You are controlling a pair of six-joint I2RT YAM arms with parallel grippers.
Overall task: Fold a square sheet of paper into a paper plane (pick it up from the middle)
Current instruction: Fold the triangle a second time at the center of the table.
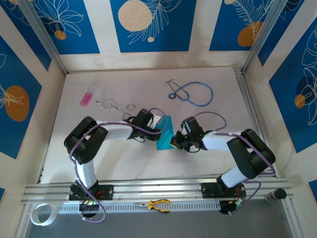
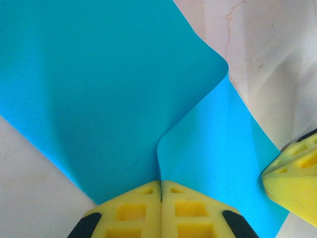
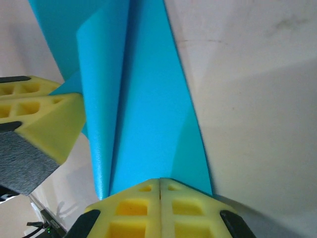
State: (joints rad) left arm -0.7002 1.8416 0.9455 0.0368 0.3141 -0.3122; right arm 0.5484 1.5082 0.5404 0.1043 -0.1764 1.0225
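From above, the sheet of paper [image 1: 165,134] sits mid-table between my left gripper [image 1: 159,125] and right gripper [image 1: 174,142]. Left wrist: my left jaws clamp its curled fold at 6 o'clock. Right wrist: my right jaws pinch the sheet's end at 6 o'clock, with the left gripper at 9.

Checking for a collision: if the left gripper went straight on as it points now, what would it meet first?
The square sheet of paper it is pinching, whose curled fold stands directly ahead of the left gripper. The right gripper sits off to the side, probably outside that line, though depth is unclear.
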